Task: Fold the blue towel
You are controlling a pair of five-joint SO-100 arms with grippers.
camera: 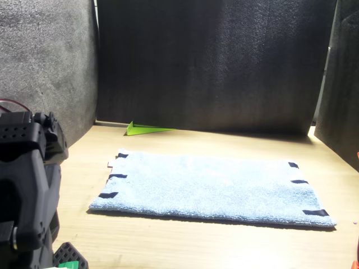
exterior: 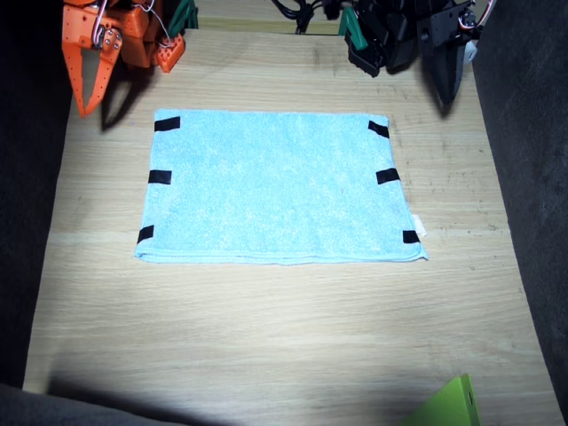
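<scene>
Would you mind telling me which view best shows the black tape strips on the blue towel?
The fixed view: it looks down on the blue towel, showing all six black tape strips clearly. The front view sees them obliquely, foreshortened.

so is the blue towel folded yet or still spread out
Folded once: the blue towel lies doubled on the table, all six black tape strips showing.

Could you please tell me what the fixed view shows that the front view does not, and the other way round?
Only the fixed view shows the orange right arm and all four edges of the blue towel from above. Only the front view shows the dark back wall and the towel's low, flat profile. Both show the towel folded in half on the table, its black tape strips, the green piece and the black left arm.
</scene>
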